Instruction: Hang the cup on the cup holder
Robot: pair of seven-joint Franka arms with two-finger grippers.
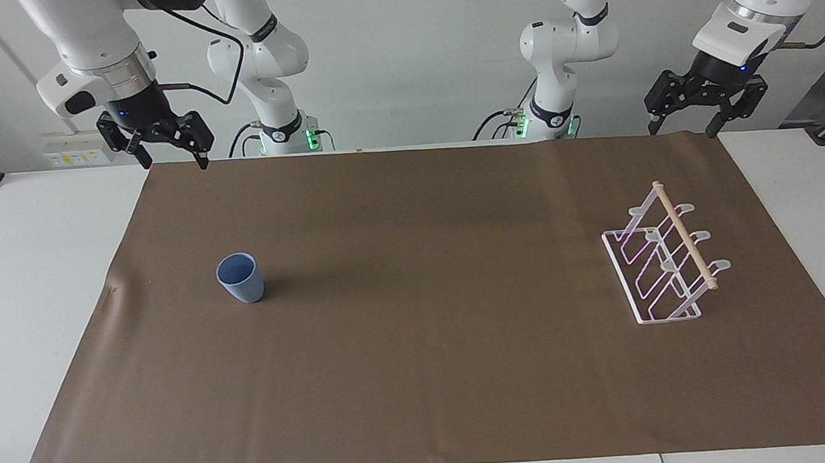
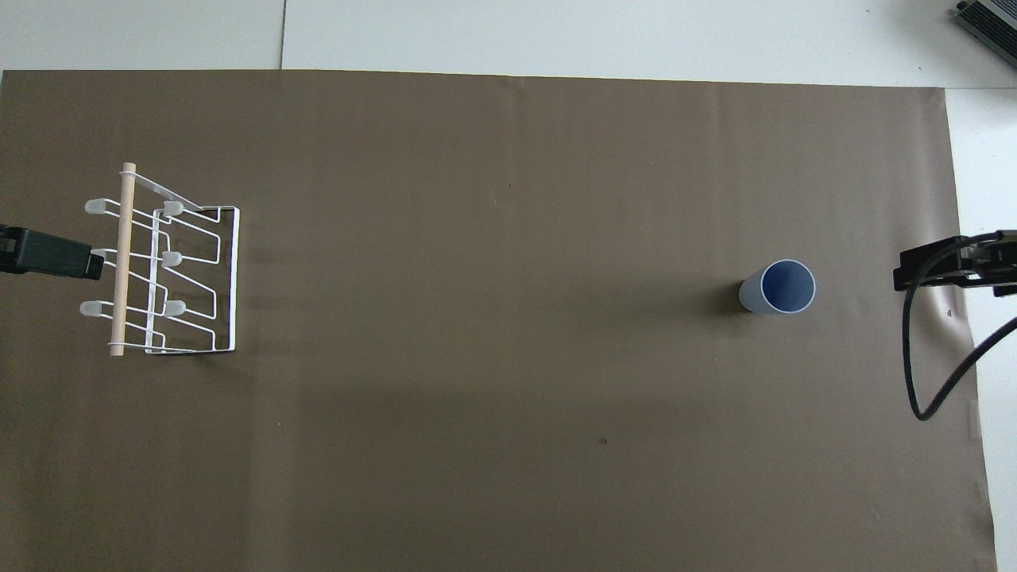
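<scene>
The cup (image 1: 240, 278) stood upright and empty, blue-grey and tapered, on the brown mat (image 1: 422, 376) toward the right arm's end of the tabletop (image 1: 25, 302). The rack (image 1: 665, 264), white wire under a wooden dowel, held nothing. Both pincers, left (image 1: 688, 127) and right (image 1: 174, 159), hung spread, raised at the mat's edge by the robots.

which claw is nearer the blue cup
Right. The right claw hangs open over the mat's edge at the blue cup's end; the left claw, open, waits at the cup holder's end.

A brown mat (image 1: 417, 296) covers most of the white table (image 1: 17, 288); a plain white wall (image 1: 406, 43) rises past the table's robot end, evenly lit.
</scene>
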